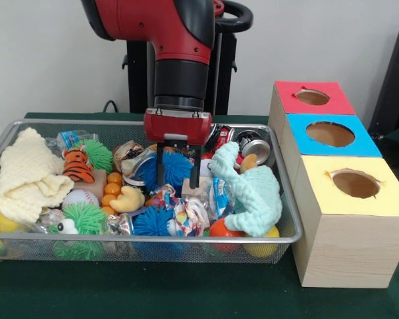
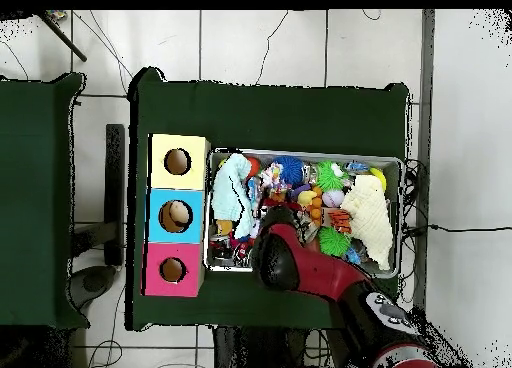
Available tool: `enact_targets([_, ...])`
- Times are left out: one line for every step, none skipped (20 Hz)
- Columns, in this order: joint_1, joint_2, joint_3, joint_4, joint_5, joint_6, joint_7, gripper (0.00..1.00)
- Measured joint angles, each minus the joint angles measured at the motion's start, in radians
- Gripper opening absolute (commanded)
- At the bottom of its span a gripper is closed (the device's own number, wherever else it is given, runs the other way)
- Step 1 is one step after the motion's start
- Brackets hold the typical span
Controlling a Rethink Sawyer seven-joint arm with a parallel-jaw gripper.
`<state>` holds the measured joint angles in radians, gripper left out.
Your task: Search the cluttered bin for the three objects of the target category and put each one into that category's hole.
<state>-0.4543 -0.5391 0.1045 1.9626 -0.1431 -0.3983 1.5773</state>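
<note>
Near rim of bin (image 1: 146, 240): white printed cloth (image 1: 189, 216), mint cloth (image 1: 256, 193) right, yellow cloth (image 1: 28, 176) left, all unpicked. Behind, gripper (image 1: 177, 185) open, empty, fingers straddling blue spiky ball (image 1: 173, 167), likely searching. Blue hole (image 1: 330, 134) beyond, object inside.

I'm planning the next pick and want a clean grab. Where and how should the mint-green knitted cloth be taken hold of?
Grip the mint-green cloth at its raised, bunched upper fold, coming straight down from above. It lies draped over other toys at the end of the bin nearest the boxes, so its top is exposed while its edges hang among clutter. The open gripper is probably best closed across that ridge.
</note>
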Motion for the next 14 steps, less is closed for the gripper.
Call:
enact_targets([-0.003,-0.004,0.007,0.0,0.0,0.0,0.0,1.0])
enact_targets([-0.004,-0.005,0.009,0.0,0.0,0.0,0.0,1.0])
enact_targets([-0.005,-0.006,0.01,0.0,0.0,0.0,0.0,1.0])
enact_targets([-0.008,-0.01,0.014,0.0,0.0,0.0,0.0,1.0])
enact_targets([-0.01,-0.011,0.016,0.0,0.0,0.0,0.0,1.0])
enact_targets([-0.014,-0.014,0.019,0.0,0.0,0.0,0.0,1.0])
enact_targets([-0.018,-0.017,0.023,0.0,0.0,0.0,0.0,1.0])
enact_targets([-0.021,-0.019,0.026,0.0,0.0,0.0,0.0,1.0])
enact_targets([-0.026,-0.021,0.03,0.0,0.0,0.0,0.0,1.0])
enact_targets([-0.032,-0.022,0.033,0.0,0.0,0.0,0.0,1.0])
enact_targets([-0.035,-0.021,0.034,0.0,0.0,0.0,0.0,1.0])
enact_targets([-0.037,-0.021,0.035,0.0,0.0,0.0,0.0,1.0])
enact_targets([-0.038,-0.021,0.035,0.0,0.0,0.0,0.0,1.0])
enact_targets([-0.042,-0.02,0.037,0.0,0.0,0.0,0.0,1.0])
